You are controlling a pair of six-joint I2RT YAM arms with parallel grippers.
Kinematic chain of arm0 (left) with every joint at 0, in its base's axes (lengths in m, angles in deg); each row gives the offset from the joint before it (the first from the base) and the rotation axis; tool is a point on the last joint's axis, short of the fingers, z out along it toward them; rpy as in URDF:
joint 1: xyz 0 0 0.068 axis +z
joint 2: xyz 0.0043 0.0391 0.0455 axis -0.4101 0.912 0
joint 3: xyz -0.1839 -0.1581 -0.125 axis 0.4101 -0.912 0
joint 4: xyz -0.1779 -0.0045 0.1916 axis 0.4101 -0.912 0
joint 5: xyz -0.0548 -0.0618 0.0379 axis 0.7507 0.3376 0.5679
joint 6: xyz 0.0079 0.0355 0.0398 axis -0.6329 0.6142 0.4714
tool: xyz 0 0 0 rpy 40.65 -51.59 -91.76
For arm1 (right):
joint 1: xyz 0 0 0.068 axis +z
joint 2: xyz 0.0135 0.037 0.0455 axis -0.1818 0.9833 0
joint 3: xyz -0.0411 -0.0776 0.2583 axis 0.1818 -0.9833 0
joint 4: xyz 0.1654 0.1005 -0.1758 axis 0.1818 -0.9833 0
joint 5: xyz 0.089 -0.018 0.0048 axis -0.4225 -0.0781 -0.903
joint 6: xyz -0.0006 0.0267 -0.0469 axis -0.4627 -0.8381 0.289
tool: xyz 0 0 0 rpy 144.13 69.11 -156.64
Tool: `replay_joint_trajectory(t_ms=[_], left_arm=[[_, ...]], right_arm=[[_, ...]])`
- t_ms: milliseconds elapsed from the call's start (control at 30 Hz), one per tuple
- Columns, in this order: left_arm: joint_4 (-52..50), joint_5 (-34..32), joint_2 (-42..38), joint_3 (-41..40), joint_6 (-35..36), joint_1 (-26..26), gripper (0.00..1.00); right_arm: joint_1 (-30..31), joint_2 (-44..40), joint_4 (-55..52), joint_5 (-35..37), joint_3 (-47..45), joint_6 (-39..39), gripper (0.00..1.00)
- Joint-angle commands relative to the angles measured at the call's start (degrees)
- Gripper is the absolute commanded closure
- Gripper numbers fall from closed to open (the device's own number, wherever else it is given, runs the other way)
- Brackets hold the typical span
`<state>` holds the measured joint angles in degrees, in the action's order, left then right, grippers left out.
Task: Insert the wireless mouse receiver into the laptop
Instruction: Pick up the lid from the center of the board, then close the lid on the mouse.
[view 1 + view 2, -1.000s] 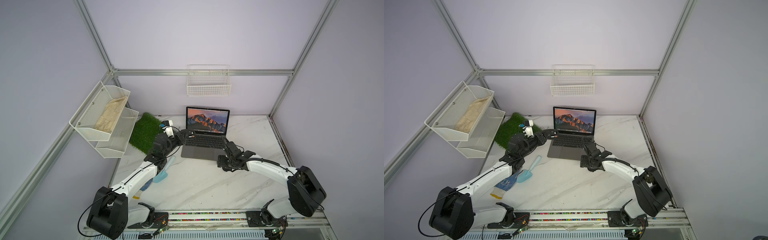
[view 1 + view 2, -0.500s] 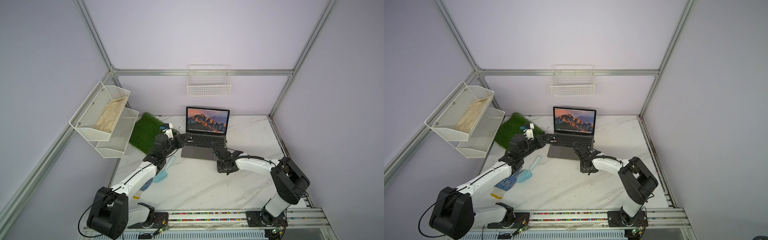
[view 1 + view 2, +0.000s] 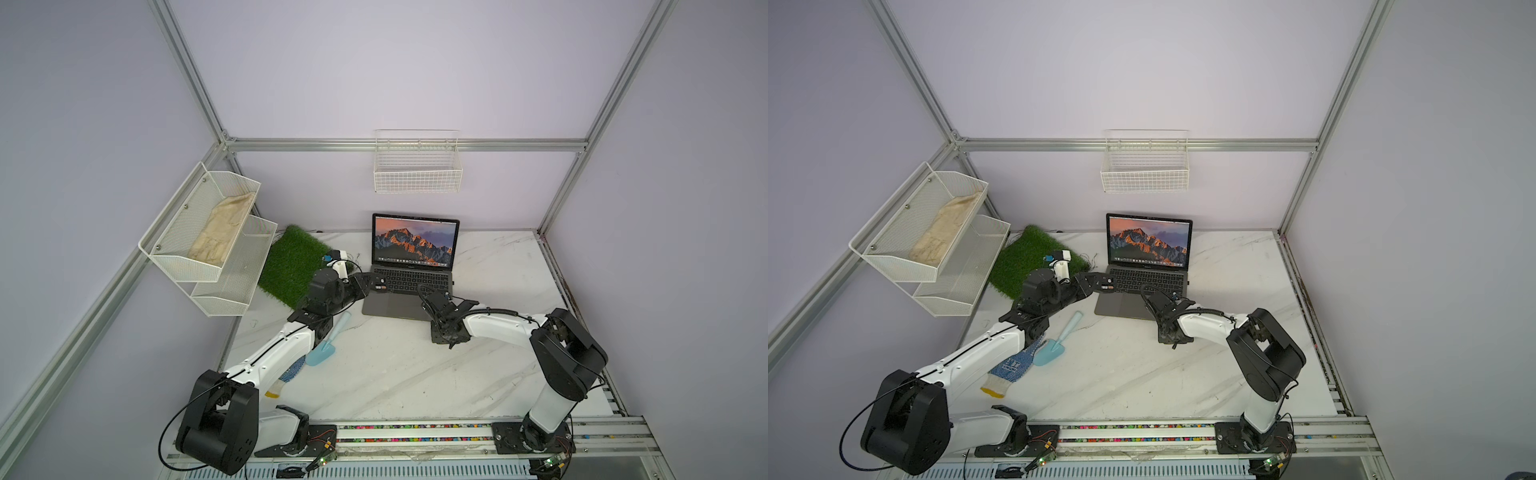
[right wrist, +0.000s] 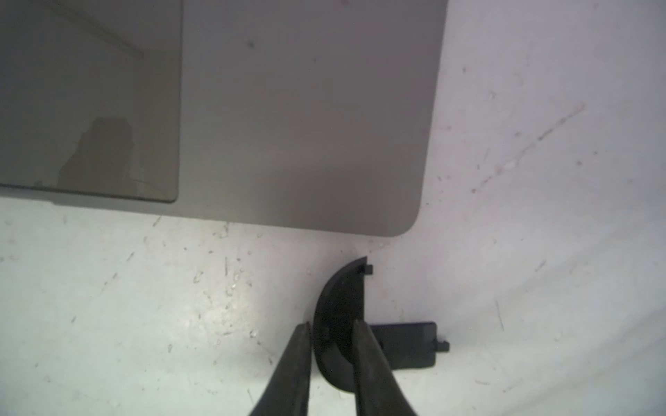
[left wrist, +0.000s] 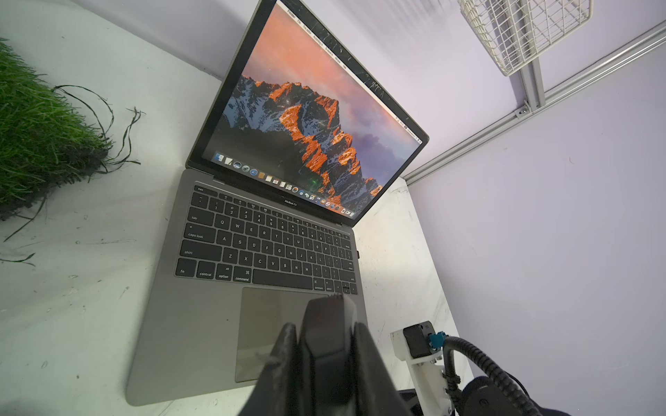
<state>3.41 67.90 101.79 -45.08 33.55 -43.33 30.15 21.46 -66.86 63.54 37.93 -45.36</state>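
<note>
The open laptop (image 3: 386, 308) stands at the back middle of the table, also seen in the left wrist view (image 5: 201, 324). A tiny dark stub, the wireless mouse receiver (image 5: 358, 254), sticks out of its right side edge. My left gripper (image 3: 376, 286) hovers over the laptop's left palm rest, shut on the black mouse (image 5: 329, 309). My right gripper (image 4: 331, 324) points down at the table just in front of the laptop's front right corner (image 4: 403, 216). Its fingers stand close on either side of the curved edge of a black half-round cover piece (image 4: 342, 288). Whether they pinch it is unclear.
A green turf mat (image 3: 293, 266) lies left of the laptop. A light blue trowel (image 3: 328, 345) and a blue-dotted glove (image 3: 1013, 368) lie by the left arm. White mesh shelves (image 3: 208, 241) hang on the left wall, and a wire basket (image 3: 417, 166) on the rear wall.
My right arm came down over the cover piece and narrowed its jaws. The left arm barely moved.
</note>
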Motion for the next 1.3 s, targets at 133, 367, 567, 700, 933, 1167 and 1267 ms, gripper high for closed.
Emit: replay_joint_trajectory(t_ms=[133, 367, 567, 700, 933, 1167, 1267], left_arm=[[2.6, 1.8, 0.6, 1.9, 0.7, 0.7, 1.00], [4.4, 3.9, 0.7, 1.7, 0.8, 0.9, 1.00], [9.6, 12.8, 2.4, 3.1, -3.8, 1.9, 1.00], [16.9, 18.9, 4.9, 4.4, -13.1, 1.8, 1.00], [43.2, 21.8, 10.3, 1.6, -34.6, 1.5, 1.00], [49.6, 17.0, 9.1, 0.8, -41.2, 1.0, 1.00], [51.4, 15.7, 8.0, 0.7, -42.9, 1.0, 1.00]], right_arm=[[0.4, 1.6, 0.7, 2.9, -2.6, -2.9, 0.88], [0.3, -9.4, -1.1, 10.3, -1.2, -1.4, 1.00], [-5.7, -27.1, 10.8, -0.5, -1.4, 6.2, 1.00], [-7.9, -33.0, 25.0, -14.6, -0.7, 4.4, 1.00], [-7.9, -27.8, 46.6, -36.8, 5.4, -8.6, 1.00], [-7.9, -26.6, 61.2, -44.6, 5.7, -18.6, 1.00], [-7.9, -27.2, 64.0, -43.7, 3.3, -20.8, 1.00]])
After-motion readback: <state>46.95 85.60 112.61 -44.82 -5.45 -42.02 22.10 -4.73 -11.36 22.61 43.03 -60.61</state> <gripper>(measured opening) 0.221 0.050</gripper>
